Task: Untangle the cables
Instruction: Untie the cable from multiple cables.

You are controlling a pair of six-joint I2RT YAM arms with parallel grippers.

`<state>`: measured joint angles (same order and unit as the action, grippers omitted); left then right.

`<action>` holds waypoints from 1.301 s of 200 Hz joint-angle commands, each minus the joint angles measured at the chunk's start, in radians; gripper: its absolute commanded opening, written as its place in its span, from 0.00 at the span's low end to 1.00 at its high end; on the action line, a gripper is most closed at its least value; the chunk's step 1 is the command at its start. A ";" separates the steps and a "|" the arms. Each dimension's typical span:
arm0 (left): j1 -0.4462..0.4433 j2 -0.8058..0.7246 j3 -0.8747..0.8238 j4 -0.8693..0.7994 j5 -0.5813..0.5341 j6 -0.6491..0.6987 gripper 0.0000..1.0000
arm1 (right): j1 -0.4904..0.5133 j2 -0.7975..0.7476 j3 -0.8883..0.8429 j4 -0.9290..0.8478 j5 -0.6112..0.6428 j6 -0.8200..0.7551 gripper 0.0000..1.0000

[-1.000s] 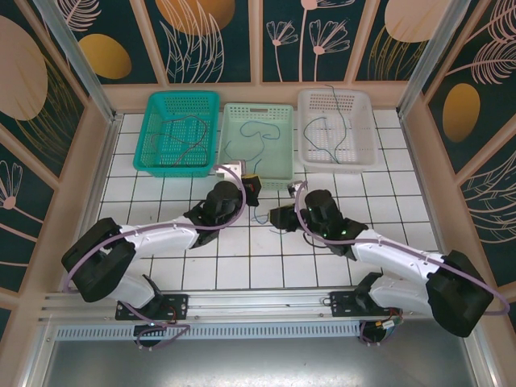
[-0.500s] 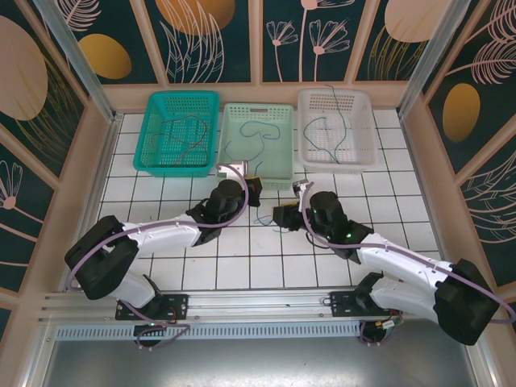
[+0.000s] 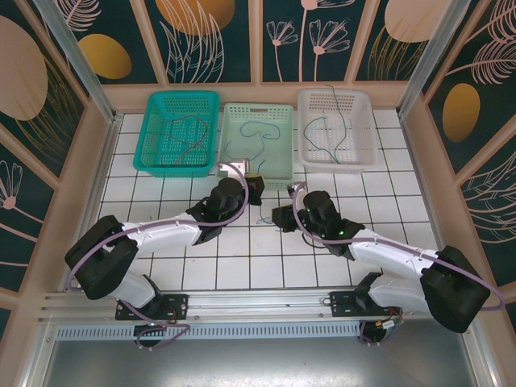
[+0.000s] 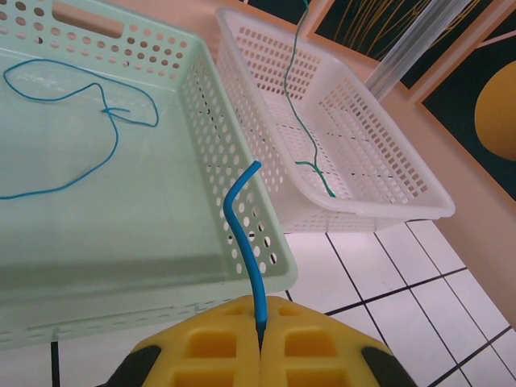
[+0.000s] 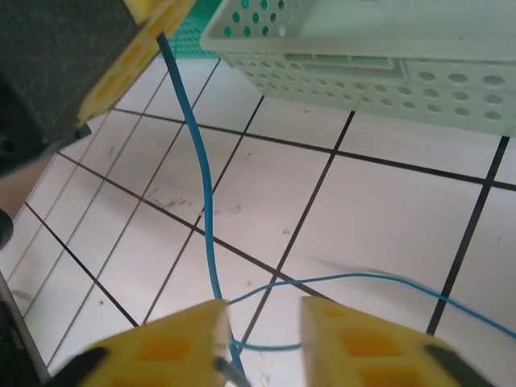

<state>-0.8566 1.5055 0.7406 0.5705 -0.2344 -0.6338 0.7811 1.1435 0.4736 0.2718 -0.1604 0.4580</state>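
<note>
The left gripper (image 3: 255,187) is seen just near of the pale green basket (image 4: 224,153), its yellow fingers (image 4: 214,343) pressed fully together on the end of a blue cable (image 4: 245,234); a short bent stub of that cable is seen rising from the seam between them. From the left gripper the cable is run down toward the right gripper (image 5: 262,310), which is placed low over the white tiled table (image 5: 387,226) just to the right of the left gripper. The right gripper's jaws are held apart with a clear gap, and the blue cable is passed through that gap, close to one finger (image 5: 181,334); the rest of it is laid in a loose curve across the tiles to the right. Whether the cable is touched by that finger cannot be told. A second blue cable (image 4: 109,111) is coiled loosely inside the pale green basket, a green cable (image 4: 313,164) is draped into the white basket (image 4: 371,121) to its right, and a dark cable (image 3: 192,121) is laid in the teal basket (image 3: 181,171) at the far left.
</note>
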 commanded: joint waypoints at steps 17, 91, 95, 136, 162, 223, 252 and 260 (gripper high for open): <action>0.005 -0.023 -0.044 0.109 -0.027 -0.048 0.05 | 0.007 -0.038 -0.069 0.119 0.084 0.072 0.00; 0.005 -0.045 -0.238 0.604 -0.047 -0.248 0.04 | 0.006 -0.195 -0.356 0.398 0.307 0.485 0.00; 0.005 -0.038 -0.243 0.630 -0.042 -0.259 0.04 | 0.006 -0.200 -0.361 0.403 0.310 0.496 0.00; 0.004 0.048 -0.279 0.868 -0.002 -0.335 0.02 | 0.004 -0.209 -0.418 0.438 0.377 0.696 0.00; 0.003 0.052 -0.267 0.853 0.027 -0.319 0.01 | 0.004 -0.219 -0.466 0.470 0.409 0.763 0.00; 0.002 -0.020 -0.243 0.690 0.017 -0.223 0.01 | -0.020 -0.261 -0.324 0.125 0.406 0.662 0.19; 0.002 -0.085 -0.172 0.395 0.007 -0.124 0.02 | -0.049 -0.327 -0.201 -0.163 0.480 0.502 0.56; 0.002 -0.102 -0.153 0.323 -0.006 -0.087 0.03 | -0.063 -0.332 -0.175 -0.216 0.478 0.466 0.62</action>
<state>-0.8619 1.4685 0.5171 1.1160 -0.2024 -0.8440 0.7475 0.8524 0.2058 0.3244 0.2436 1.0683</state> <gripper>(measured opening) 0.056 0.538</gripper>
